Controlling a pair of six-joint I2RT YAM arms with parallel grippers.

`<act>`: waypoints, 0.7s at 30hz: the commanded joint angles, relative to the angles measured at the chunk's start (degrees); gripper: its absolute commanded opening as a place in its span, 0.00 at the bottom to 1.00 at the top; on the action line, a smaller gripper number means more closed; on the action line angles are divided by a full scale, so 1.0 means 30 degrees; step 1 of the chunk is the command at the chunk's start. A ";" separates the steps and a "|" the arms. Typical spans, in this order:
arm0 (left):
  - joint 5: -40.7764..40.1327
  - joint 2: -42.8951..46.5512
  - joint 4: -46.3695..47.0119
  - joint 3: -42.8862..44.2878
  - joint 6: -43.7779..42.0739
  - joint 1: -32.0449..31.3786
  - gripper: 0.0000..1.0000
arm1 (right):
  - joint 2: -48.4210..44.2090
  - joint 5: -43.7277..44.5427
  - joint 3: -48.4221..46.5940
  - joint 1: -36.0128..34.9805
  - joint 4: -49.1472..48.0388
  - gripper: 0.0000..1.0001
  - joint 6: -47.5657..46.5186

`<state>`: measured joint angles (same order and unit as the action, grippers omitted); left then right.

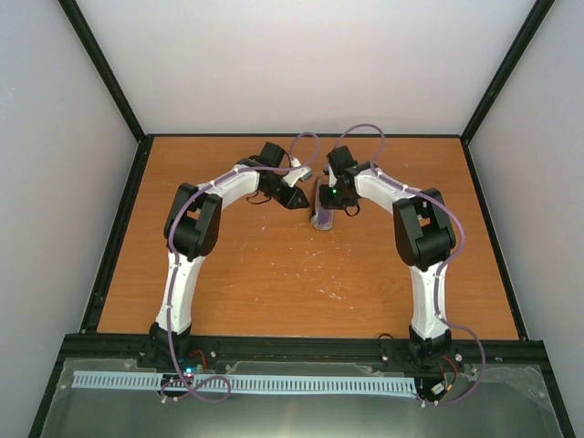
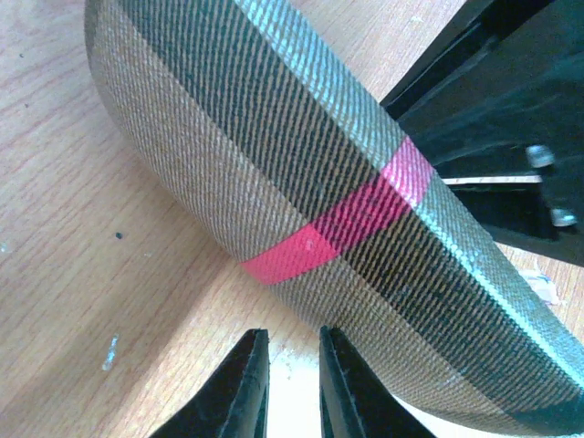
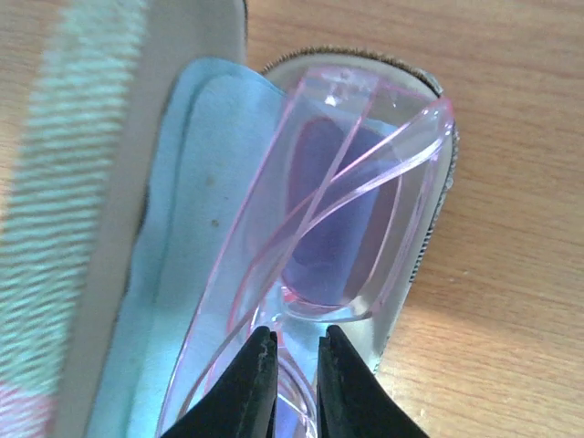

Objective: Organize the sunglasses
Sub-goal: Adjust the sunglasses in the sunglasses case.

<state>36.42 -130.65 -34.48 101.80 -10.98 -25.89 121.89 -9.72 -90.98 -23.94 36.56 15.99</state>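
The right gripper (image 3: 290,379), fingers nearly together, sits just before the sunglasses (image 3: 351,210), their near end cut off; the left gripper (image 2: 290,383), likewise narrowed, holds nothing.

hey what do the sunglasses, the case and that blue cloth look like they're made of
Sunglasses: translucent pink plastic, glossy; light glints along the folded arms. Case: woven fabric shell, matte, with visible twill ribs and a red band. Cloth: pale blue, soft and matte, probably microfibre.
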 commanded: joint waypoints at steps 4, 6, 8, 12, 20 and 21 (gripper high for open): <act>0.0224 0.0541 0.0273 0.0169 0.0058 -0.0247 0.18 | -0.1962 0.0414 -0.0022 -0.0142 -0.0122 0.17 0.0336; 0.0193 0.0556 0.0272 0.0169 0.0015 -0.0243 0.18 | -0.2234 0.0666 0.0149 -0.0043 -0.0146 0.17 0.0433; 0.0209 0.0571 0.0271 0.0168 0.0001 -0.0247 0.18 | -0.2361 0.0801 0.0383 0.0103 -0.0100 0.17 0.0468; 0.0193 0.0571 0.0243 0.0198 0.0000 -0.0247 0.18 | -0.2661 0.1378 0.1304 0.0436 -0.0482 0.14 0.0883; -0.0095 0.0766 0.0020 0.0176 -0.0106 -0.0240 0.18 | -0.0854 0.1606 0.1733 0.0950 -0.0454 0.03 0.1959; -0.0188 0.0805 -0.0067 0.0170 -0.0157 -0.0246 0.18 | -0.0629 0.1496 0.1685 0.0972 -0.0516 0.03 0.2027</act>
<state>36.38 -130.65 -34.44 101.78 -11.03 -25.91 117.12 -5.91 -86.17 -21.28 35.73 20.03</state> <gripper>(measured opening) 0.176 0.032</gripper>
